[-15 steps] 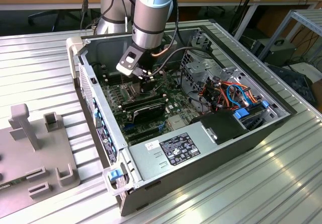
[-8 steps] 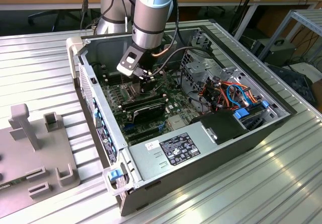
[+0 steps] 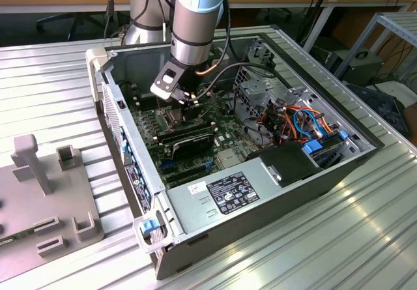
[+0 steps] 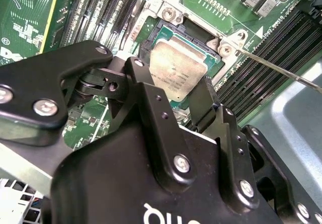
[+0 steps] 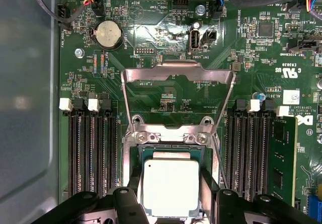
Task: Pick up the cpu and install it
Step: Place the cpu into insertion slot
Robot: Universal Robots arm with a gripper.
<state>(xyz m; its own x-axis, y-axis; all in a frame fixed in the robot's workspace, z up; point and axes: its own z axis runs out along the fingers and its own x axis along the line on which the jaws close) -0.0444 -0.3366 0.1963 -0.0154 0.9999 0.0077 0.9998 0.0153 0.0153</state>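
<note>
The cpu (image 5: 171,189), a small square chip with a dull silver top, sits between my gripper's (image 5: 171,183) two black fingers (image 5: 135,183), just over the open socket (image 5: 171,152) on the green motherboard. In the second wrist view the cpu (image 4: 176,73) looks slightly tilted against the socket frame (image 4: 171,13), with the gripper (image 4: 173,83) closed on two of its edges. The hinged metal load plate (image 5: 178,73) is swung open and stands up from the board. In the exterior view the gripper (image 3: 189,104) is down inside the open computer case (image 3: 273,215).
Rows of black memory slots (image 5: 90,153) flank the socket on both sides. A thin metal lever (image 4: 282,69) sticks out beside the socket. Long black modules (image 3: 186,140), bundled cables (image 3: 293,117) and a power supply (image 3: 238,191) fill the case. A grey fixture (image 3: 45,192) stands at the exterior view's left.
</note>
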